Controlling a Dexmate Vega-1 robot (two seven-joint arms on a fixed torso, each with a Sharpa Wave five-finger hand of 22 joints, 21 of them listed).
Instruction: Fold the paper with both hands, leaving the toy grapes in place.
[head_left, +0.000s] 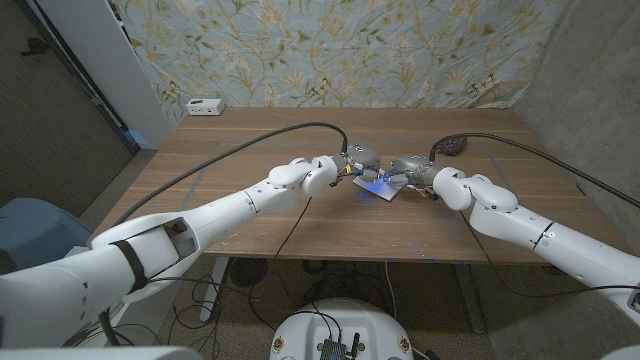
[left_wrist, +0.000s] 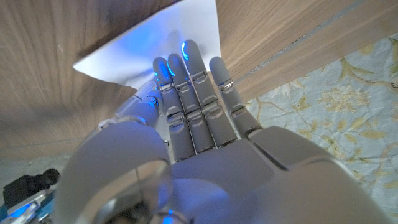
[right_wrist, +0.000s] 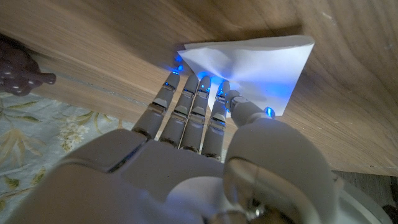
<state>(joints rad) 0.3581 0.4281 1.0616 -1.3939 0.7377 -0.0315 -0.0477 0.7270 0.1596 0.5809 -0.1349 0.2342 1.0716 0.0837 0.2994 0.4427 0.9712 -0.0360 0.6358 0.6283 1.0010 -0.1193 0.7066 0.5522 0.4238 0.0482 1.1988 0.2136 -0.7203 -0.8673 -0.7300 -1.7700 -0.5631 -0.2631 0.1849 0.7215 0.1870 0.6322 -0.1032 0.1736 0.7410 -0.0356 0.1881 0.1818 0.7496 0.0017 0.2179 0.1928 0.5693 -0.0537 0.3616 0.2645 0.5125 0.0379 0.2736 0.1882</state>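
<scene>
The paper (head_left: 377, 186) lies on the bench (head_left: 250, 215) near its middle, between the two robot hands, and already looks doubled over into a wedge shape, so the fold appears to be at the pressing stage. The left robot hand (head_left: 352, 166) has its fingertips (left_wrist: 188, 51) extended onto the paper's edge; they press on the sheet and enclose nothing. The right robot hand (head_left: 405, 172) meets the sheet from the opposite side, its fingertips (right_wrist: 204, 83) at the paper's border with the thumb over the surface; whether it pinches a layer cannot be told. The next move probably calls for sliding the fingers along the crease while one robot hand keeps the sheet from shifting. The toy grapes (head_left: 452, 146) sit on the bench behind the right robot hand, near it but apart from the paper, so that arm's wrist and cable (head_left: 540, 152) should stay clear of them. A small white box (head_left: 205, 106) rests at the far left corner, well apart.
</scene>
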